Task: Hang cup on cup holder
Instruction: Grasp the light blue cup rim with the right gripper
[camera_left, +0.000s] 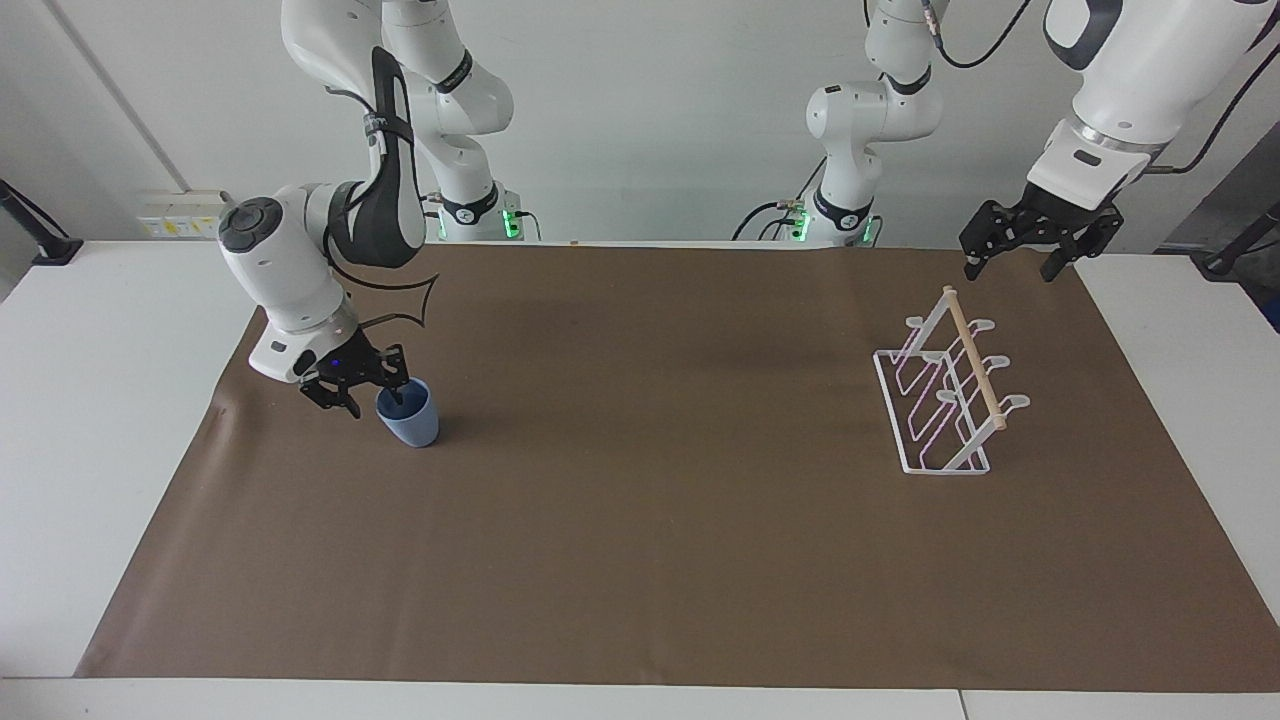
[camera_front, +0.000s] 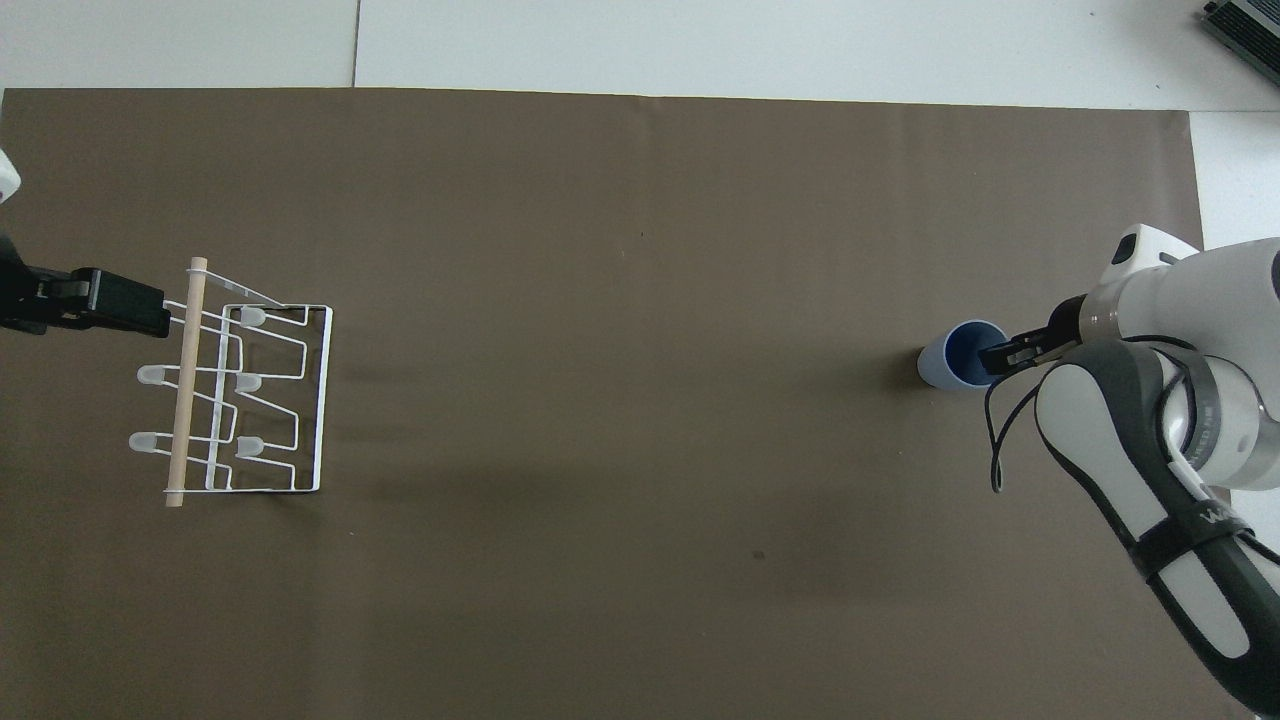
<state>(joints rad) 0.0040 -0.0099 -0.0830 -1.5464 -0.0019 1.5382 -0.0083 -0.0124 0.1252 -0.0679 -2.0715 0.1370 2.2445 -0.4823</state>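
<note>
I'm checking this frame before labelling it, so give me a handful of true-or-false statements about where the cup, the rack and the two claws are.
1. The cup stands upright on the brown mat. True.
2. The cup already hangs on the cup holder. False: the holder's prongs are bare and the cup is at the right arm's end of the table.
3. The right claw is at the cup's rim, one finger inside the cup. True.
4. The left claw grips the holder's wooden dowel. False: it hangs in the air above the mat's edge, clear of the holder.
5. The cup holder lies tipped on its side. False: it stands on its base, dowel on top.
</note>
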